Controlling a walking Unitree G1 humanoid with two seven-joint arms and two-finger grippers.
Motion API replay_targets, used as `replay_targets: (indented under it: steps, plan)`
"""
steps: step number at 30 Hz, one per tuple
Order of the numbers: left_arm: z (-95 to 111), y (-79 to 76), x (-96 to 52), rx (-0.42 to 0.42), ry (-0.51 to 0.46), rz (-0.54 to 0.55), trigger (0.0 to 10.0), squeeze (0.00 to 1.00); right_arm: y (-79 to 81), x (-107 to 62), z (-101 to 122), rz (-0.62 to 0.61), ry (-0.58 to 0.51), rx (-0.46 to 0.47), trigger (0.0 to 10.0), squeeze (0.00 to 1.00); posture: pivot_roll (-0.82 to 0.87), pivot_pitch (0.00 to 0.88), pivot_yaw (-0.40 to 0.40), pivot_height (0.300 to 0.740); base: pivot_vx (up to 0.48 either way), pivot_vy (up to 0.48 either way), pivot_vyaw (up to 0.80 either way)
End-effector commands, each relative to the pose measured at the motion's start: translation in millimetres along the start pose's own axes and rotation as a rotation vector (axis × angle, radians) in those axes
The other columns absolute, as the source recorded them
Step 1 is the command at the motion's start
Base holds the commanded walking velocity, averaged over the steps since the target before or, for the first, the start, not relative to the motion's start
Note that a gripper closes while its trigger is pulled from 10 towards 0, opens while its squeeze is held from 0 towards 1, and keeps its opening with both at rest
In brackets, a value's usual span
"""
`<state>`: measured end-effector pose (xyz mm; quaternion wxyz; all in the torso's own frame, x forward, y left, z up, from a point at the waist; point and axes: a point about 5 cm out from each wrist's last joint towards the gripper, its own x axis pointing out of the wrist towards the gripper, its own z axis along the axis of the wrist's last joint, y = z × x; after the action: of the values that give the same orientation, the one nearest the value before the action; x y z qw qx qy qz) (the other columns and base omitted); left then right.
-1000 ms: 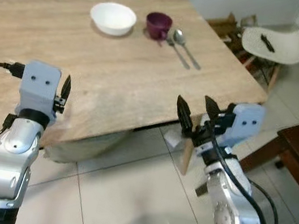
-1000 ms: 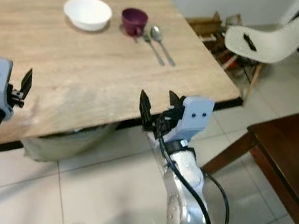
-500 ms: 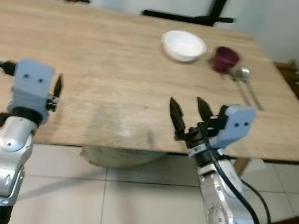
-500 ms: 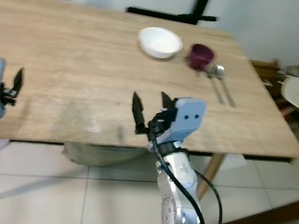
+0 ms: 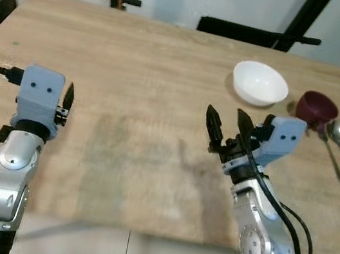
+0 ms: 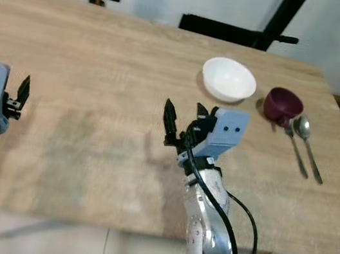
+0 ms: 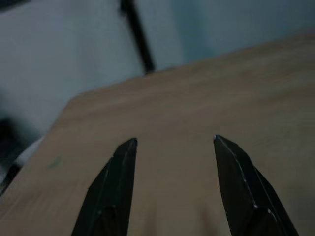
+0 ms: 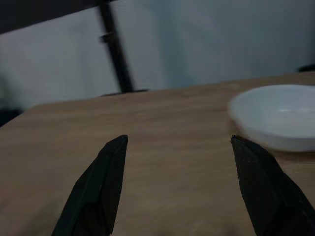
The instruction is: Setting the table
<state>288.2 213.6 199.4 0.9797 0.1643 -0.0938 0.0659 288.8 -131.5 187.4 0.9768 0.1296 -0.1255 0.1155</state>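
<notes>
My right pincer (image 5: pixel 228 122) hung open and empty; reaching ahead-right carelessly, I could have knocked the white bowl (image 5: pixel 260 83) into the maroon cup (image 5: pixel 317 107)

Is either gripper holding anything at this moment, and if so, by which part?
Nothing is held. The left gripper and right gripper are both open over the table, fingers empty.

No lettering, label, brand mark, number or sign can be read anywhere in these views.
</notes>
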Motion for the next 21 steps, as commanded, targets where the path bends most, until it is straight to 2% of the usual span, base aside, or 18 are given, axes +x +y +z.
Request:
replay_targets:
  steps: [1, 3, 6, 15, 21]
  plan:
    - [-4.3, -6.2, -1.9, -0.001, 0.020, -0.026, 10.0, 0.00, -7.6, -2.7, -5.5, -0.037, 0.033, 0.014, 10.0, 0.00, -0.06, 0.044, 0.011, 0.740, 0.480, 0.000, -0.80]
    - [-4.5, -6.5, -1.8, -0.002, 0.021, -0.029, 10.0, 0.00, -7.7, -2.6, -5.3, -0.039, 0.032, 0.013, 10.0, 0.00, -0.06, 0.044, 0.011, 0.740, 0.480, 0.000, -0.80]
    - [-4.5, -8.1, -2.0, -0.013, 0.027, -0.043, 10.0, 0.00, -8.0, -2.4, -4.6, -0.043, 0.027, 0.009, 10.0, 0.00, -0.06, 0.044, 0.011, 0.740, 0.341, 0.000, 0.00]
    - [-5.7, -23.0, -11.3, -0.050, 0.041, -0.188, 10.0, 0.00, -8.2, -1.7, -4.1, -0.044, 0.028, -0.001, 10.0, 0.00, -0.06, 0.045, 0.011, 0.740, 0.000, 0.000, 0.00]
    - [-5.8, -28.3, -13.4, -0.068, 0.046, -0.235, 10.0, 0.00, -8.5, -2.0, -4.6, -0.045, 0.030, -0.001, 10.0, 0.00, -0.06, 0.045, 0.011, 0.740, 0.000, 0.000, 0.00]
